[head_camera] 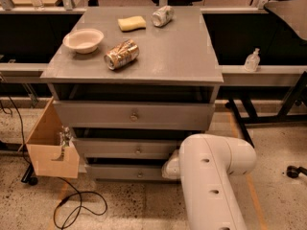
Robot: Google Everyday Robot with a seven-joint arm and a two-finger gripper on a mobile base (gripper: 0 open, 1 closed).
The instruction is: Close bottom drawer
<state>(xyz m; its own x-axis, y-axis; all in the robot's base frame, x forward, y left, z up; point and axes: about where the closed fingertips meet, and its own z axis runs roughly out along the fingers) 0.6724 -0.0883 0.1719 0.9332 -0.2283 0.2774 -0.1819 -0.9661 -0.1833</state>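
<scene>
— Where's the bottom drawer [120, 171]?
— Lower centre of frame, lowest of three. My hand [169, 169] is against its right end, behind the white arm [211, 186]; whether it's gripping, I can't tell.

light: even, overhead | shadows: deep under cabinet top [192, 56] (end effector hidden behind arm [211, 186])

The bottom drawer [120, 172] is seen as the lowest of three in the grey cabinet [144, 56]. Its slim, flat grey front is held level, with a small round knob [139, 175] at the centre and a dark gap shown above it. The claw [169, 168] is largely hidden at the cabinet's lower right, against the right end of the drawer front
</scene>
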